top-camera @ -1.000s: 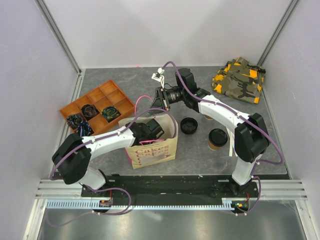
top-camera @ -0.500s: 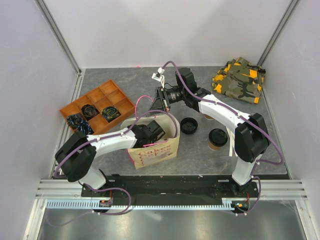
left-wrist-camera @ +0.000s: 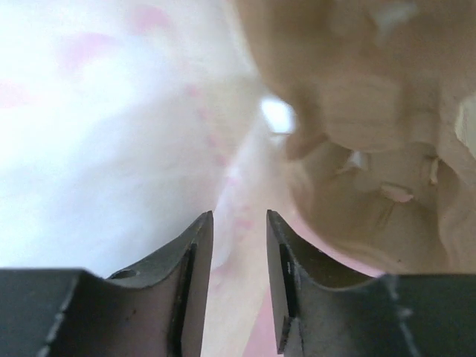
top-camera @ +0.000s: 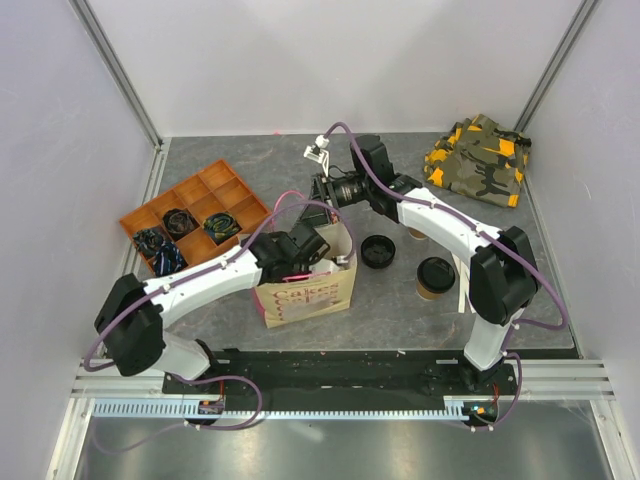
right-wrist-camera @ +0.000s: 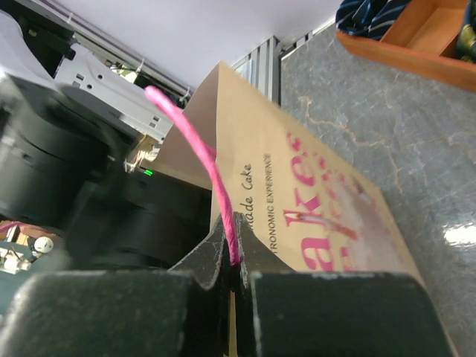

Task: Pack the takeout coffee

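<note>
The takeout coffee (top-camera: 436, 277), a tan cup with a black lid, stands on the table right of the bag, beside the right arm. The tan paper bag (top-camera: 305, 290) with pink lettering stands upright at front centre. My right gripper (top-camera: 320, 192) is shut on the bag's pink cord handle (right-wrist-camera: 186, 126) behind the bag; the right wrist view shows the right gripper (right-wrist-camera: 232, 219) pinching it. My left gripper (top-camera: 318, 255) sits at the bag's mouth; in the left wrist view the left gripper (left-wrist-camera: 239, 216) has its jaws a little apart, with blurred paper close in front.
A loose black lid (top-camera: 378, 250) lies between the bag and the coffee. An orange divided tray (top-camera: 195, 215) with small items is at the left. A camouflage cloth (top-camera: 478, 160) lies at the back right. A white strip (top-camera: 460, 285) lies by the coffee.
My left arm has risen and moved back toward the bag's mouth, and the bag has shifted and tilted slightly. The right gripper has kept hold of the handle.
</note>
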Motion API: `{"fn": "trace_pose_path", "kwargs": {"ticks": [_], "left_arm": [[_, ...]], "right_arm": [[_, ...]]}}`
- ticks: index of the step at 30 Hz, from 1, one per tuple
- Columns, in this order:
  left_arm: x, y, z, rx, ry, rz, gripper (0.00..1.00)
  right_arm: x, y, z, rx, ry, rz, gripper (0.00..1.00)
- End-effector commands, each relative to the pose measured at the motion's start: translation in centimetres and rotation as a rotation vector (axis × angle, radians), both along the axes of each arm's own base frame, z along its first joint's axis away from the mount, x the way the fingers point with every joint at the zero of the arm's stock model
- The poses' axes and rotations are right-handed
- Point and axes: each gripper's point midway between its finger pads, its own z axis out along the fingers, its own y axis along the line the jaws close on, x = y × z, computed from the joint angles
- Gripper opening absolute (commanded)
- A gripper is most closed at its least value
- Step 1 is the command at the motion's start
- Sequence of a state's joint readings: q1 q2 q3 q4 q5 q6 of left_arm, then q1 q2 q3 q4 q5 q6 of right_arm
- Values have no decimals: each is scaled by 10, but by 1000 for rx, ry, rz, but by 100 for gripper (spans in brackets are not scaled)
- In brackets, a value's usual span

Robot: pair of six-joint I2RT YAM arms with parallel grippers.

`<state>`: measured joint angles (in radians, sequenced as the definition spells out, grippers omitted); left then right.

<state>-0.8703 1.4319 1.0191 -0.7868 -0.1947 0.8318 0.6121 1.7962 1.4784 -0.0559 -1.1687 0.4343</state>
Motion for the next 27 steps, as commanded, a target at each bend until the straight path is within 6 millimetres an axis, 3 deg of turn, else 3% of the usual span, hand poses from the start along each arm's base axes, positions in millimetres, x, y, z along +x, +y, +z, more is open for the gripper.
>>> {"fn": "trace_pose_path", "kwargs": {"ticks": [1, 8, 15, 21, 27], "left_arm": [[24, -18, 57, -136, -135, 27, 45], [32, -28, 111, -274, -222, 37, 58], [31, -20, 139, -359, -262, 72, 73], [24, -17, 147, -423, -237, 47, 75], [1, -21, 127, -423, -148, -85, 67]], "right_arm": [[-7, 3, 5, 2, -43, 23, 0], [-6, 2, 6, -2, -56, 23, 0], [-4, 3, 4, -6, -63, 21, 2], [-1, 5, -2, -20, -52, 17, 0], [2, 8, 2, -22, -19, 13, 0]]}}
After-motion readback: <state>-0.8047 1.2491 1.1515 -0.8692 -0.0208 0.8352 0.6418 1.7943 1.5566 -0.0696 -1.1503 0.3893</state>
